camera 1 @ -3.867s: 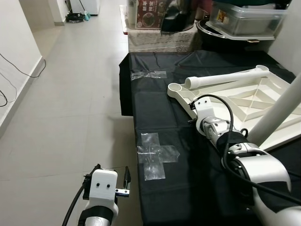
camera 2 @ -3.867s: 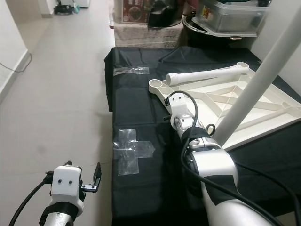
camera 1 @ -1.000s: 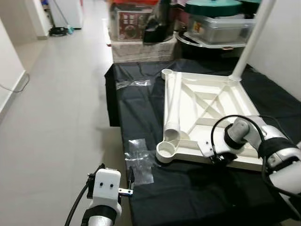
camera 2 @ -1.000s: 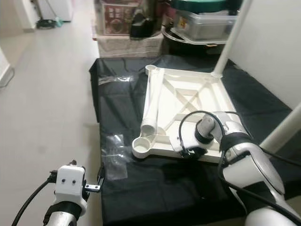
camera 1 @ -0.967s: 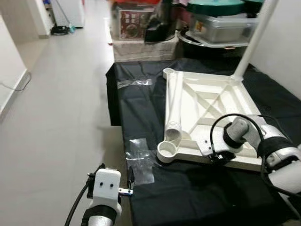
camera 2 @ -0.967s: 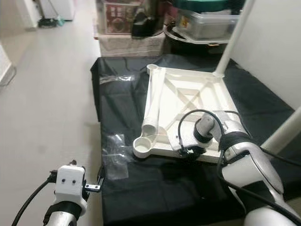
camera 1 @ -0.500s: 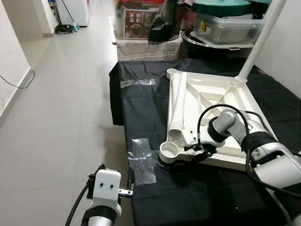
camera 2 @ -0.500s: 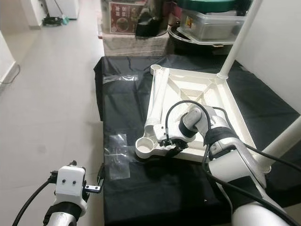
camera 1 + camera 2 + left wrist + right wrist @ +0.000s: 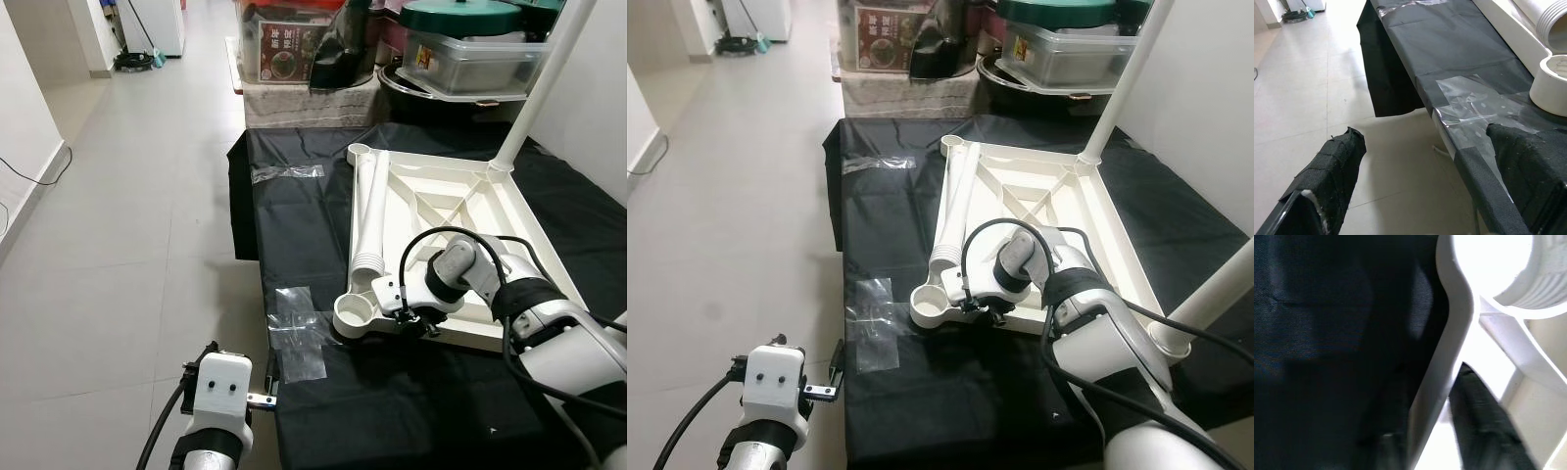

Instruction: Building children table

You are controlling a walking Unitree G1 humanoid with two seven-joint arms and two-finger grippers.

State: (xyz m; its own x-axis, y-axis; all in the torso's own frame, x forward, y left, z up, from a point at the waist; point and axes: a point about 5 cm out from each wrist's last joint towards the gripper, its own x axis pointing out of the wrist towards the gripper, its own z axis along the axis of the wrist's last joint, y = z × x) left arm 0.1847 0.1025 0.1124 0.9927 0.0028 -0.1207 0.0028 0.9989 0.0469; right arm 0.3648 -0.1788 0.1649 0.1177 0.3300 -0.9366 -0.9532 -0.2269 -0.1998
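- You are partway through assembling the child's table: the white plastic tabletop (image 9: 446, 220) lies upside down, ribbed underside up, on the black cloth-covered work surface (image 9: 313, 225).
- Your right gripper (image 9: 416, 321) sits at the tabletop's near edge, just beside the round leg socket (image 9: 354, 315) at the near left corner.
- In the right wrist view, one black finger (image 9: 1484, 423) lies inside the rim and the white edge wall (image 9: 1447, 345) runs between the fingers, so the jaws appear clamped on that edge.
- Judging from this, the step in hand is shifting or steadying the tabletop so a leg can go in.
- One white ribbed-end tubular leg (image 9: 370, 215) lies loose along the tabletop's left side, its ribbed end touching or just short of the empty socket.
- Another white leg (image 9: 544, 83) stands upright in the far right corner.
- The next move likely calls for freeing a gripper to lift the loose leg, stand it upright and press its ribbed end into the socket.
- Your left gripper (image 9: 1425, 196) hangs over the floor beside the surface's near corner, jaws apart and empty.
- Patches of clear tape (image 9: 297, 333) are stuck to the cloth near that corner.
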